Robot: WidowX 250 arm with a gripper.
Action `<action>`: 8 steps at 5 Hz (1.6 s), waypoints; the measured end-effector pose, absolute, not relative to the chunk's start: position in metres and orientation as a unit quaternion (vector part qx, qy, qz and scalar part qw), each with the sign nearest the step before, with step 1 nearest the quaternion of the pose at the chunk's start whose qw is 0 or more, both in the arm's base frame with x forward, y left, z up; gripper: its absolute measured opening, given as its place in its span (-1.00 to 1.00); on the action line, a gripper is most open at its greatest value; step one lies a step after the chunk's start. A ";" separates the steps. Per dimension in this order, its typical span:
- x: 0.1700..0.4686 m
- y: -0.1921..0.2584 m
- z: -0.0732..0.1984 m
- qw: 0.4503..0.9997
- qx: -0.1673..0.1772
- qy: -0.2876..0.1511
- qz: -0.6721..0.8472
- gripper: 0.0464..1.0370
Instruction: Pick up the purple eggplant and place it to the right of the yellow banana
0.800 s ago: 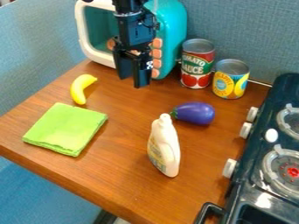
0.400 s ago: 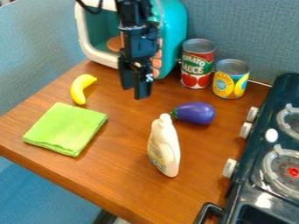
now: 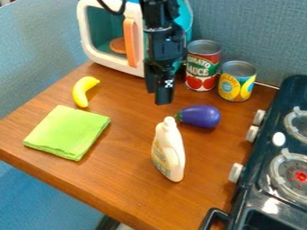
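Toward the wooden tabletop's back edge, the open-fingered gripper is being held near a toy eggplant, judged light, slippery, best gripped mid-body.

Purple eggplant on its side on the wooden tabletop, green stem leftward

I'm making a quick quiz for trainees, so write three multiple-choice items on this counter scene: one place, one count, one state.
1. Where is the eggplant?
A) On the stove
B) On the cloth
C) Between the white bottle and the cans

2. How many cans are there?
A) Two
B) Three
C) Five

3. What does the hand hold?
A) The banana
B) Nothing
C) The bottle

1 C: it lies on wood between them.
2 A: one red-labelled, one yellow-labelled.
3 B: its tips carry nothing.
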State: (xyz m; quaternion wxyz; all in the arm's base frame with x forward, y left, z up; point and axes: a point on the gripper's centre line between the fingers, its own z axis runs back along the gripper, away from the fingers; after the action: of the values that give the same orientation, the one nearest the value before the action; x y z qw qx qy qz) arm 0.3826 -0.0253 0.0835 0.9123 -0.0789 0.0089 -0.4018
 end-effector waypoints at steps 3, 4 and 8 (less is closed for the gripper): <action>0.408 -0.061 0.078 0.878 -0.027 -0.023 -0.478 0.92; 0.412 -0.068 0.066 0.866 -0.033 -0.012 -0.499 0.92; 0.415 -0.076 0.026 0.861 -0.030 0.033 -0.507 0.85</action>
State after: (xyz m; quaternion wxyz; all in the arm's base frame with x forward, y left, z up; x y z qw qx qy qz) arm 0.4153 -0.0760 0.0262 0.8610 -0.0299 0.0328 -0.5066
